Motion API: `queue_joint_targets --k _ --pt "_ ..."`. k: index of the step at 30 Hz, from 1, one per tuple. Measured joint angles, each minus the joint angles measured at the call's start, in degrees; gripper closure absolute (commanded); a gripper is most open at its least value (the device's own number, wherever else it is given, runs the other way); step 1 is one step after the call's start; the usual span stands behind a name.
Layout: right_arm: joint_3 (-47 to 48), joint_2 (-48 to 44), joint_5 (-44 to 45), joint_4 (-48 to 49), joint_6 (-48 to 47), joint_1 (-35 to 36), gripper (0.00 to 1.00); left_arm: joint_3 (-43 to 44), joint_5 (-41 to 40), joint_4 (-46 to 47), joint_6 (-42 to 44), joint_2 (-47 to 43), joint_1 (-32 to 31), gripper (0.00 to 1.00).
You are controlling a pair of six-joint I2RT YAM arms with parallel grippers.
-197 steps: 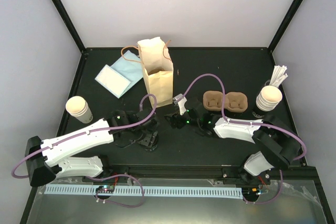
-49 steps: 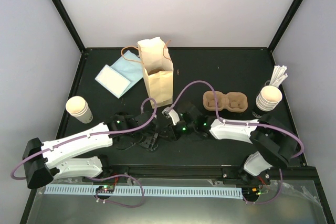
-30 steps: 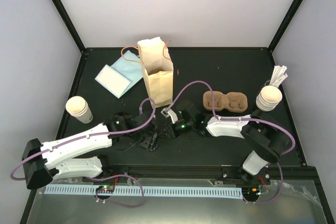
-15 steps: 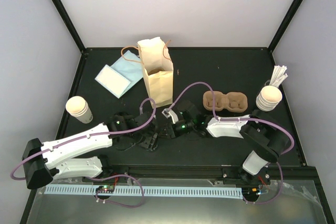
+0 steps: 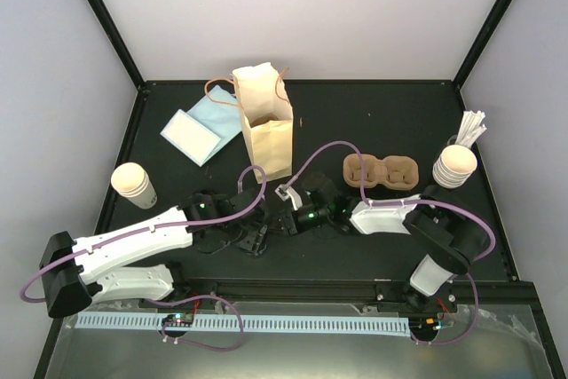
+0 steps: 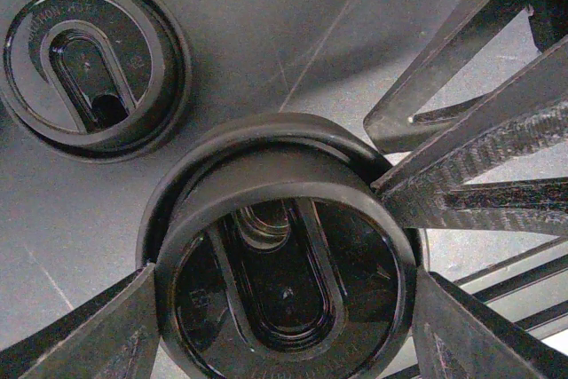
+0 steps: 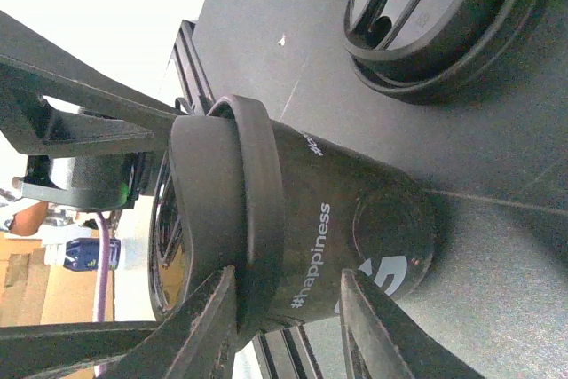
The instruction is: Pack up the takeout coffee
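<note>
Your left tool (image 6: 284,330) is closed on the rim of a black lid (image 6: 284,255), one finger on either side, the jaws standing fairly wide to span it. Your right tool (image 7: 288,308) is partly closed, its fingers against the rim of that lid on the black printed cup (image 7: 346,210). Whether the lid is seated all round cannot be told; record it as unconfirmed. A spare lid (image 6: 93,64) lies flat on the counter (image 5: 373,113) just beside the work. Further out, the pulp carrier (image 5: 382,170) sits to the right and the paper bag (image 5: 264,130) stands upright behind. A stack of pale paper cups stands near the counter's left edge, well apart from both tools and untouched. Risks, in my judgement: a hard squeeze from your right tool would push the paper rim out of round and leave the lid cocked. Uneven downward pressure could tip the cup. The two tools' fingers sit close together and could foul one another.
</note>
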Motion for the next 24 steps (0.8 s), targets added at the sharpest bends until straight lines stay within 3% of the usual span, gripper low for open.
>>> queue_joint_targets --k 7,16,24 --pt "-0.9 -0.9 1.6 1.3 1.4 0.3 0.63 0.1 0.2 0.1 0.0 0.4 0.0 0.29" --pt "2.3 -7.6 11.3 -13.5 -1.7 2.9 0.54 0.1 1.0 1.1 0.0 0.8 0.0 0.29" --pt "3.4 -15.3 11.9 -20.4 -4.8 2.3 0.56 0.1 2.0 1.5 0.0 1.1 0.0 0.29"
